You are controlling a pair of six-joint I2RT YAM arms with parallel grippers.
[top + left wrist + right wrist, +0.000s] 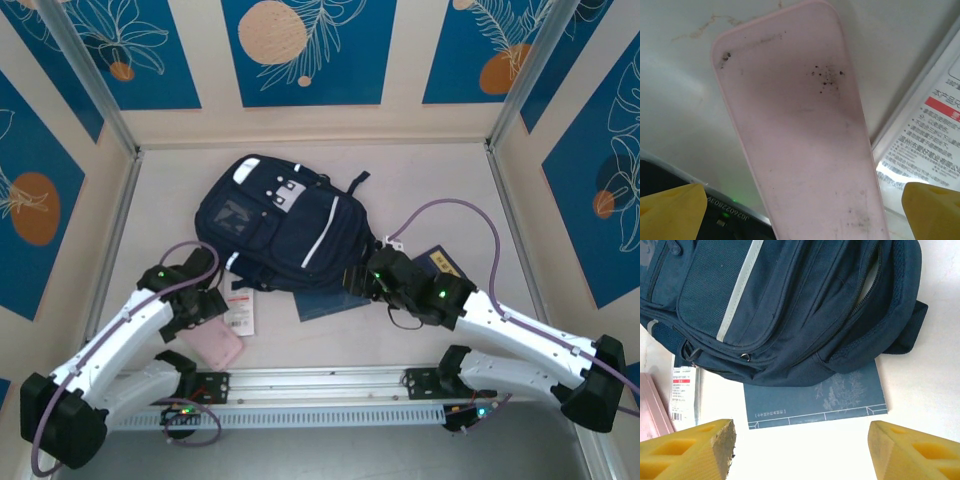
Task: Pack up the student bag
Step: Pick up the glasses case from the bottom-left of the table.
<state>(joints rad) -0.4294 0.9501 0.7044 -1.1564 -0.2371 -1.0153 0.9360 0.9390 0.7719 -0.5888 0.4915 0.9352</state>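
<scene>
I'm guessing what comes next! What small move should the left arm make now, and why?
Probably lower the left gripper and close on the pink case: its jaws stand wide open either side of it, and the case lies outside the backpack.

Student bag (790, 305), navy, lying on white surface (932, 390). Blue booklet (815, 402) partly beneath it. Right claw (801, 450) spread wide, empty.

Top camera looks down from behind; both close wrist cameras share the pink case (800, 130).
</scene>
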